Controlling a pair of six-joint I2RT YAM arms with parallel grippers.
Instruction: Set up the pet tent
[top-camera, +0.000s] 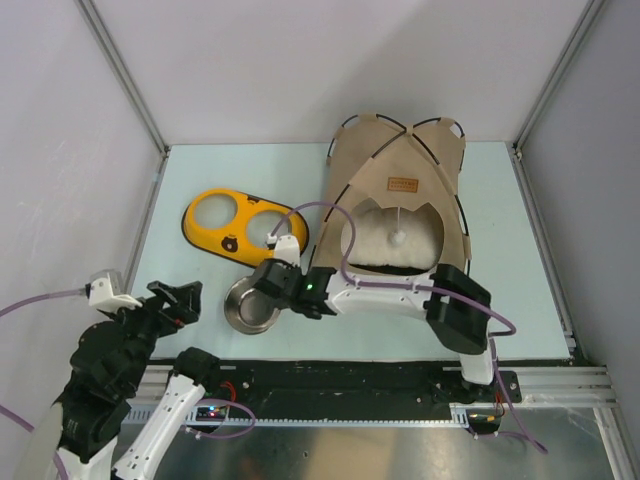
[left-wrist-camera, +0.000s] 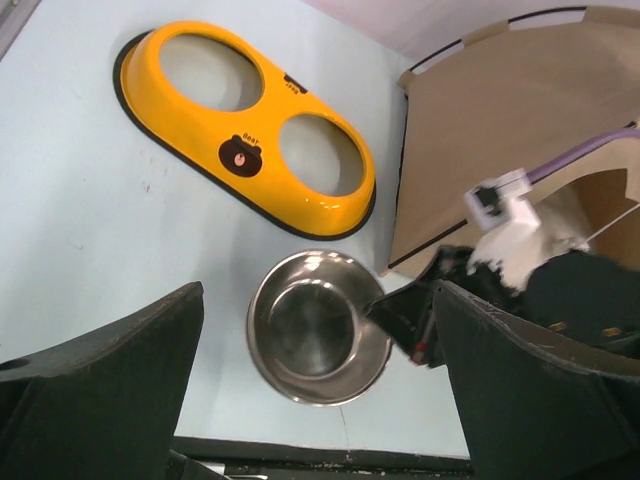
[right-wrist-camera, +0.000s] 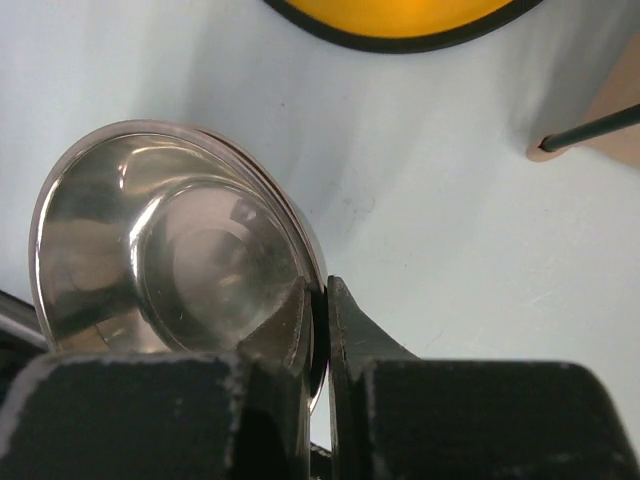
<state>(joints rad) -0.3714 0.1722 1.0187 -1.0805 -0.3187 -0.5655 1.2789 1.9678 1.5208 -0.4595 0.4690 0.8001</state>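
The tan pet tent (top-camera: 400, 170) with thin black poles stands at the back right, a brown label patch (top-camera: 403, 184) above its opening and a white pom-pom (top-camera: 399, 238) hanging in it. A cream fluffy pillow (top-camera: 380, 235) lies inside. Its tan wall also shows in the left wrist view (left-wrist-camera: 500, 130). My right gripper (top-camera: 262, 288) is shut on the rim of a steel bowl (top-camera: 250, 305), one finger inside and one outside (right-wrist-camera: 320, 330). My left gripper (top-camera: 185, 300) is open and empty at the near left, its fingers (left-wrist-camera: 100, 380) wide apart left of the bowl (left-wrist-camera: 318, 327).
A yellow double-bowl holder (top-camera: 245, 225) with two empty round holes lies left of the tent, just behind the steel bowl. It also shows in the left wrist view (left-wrist-camera: 250, 125). A purple cable (top-camera: 330, 215) loops over the right arm. The table's near edge has a black rail (top-camera: 350, 385).
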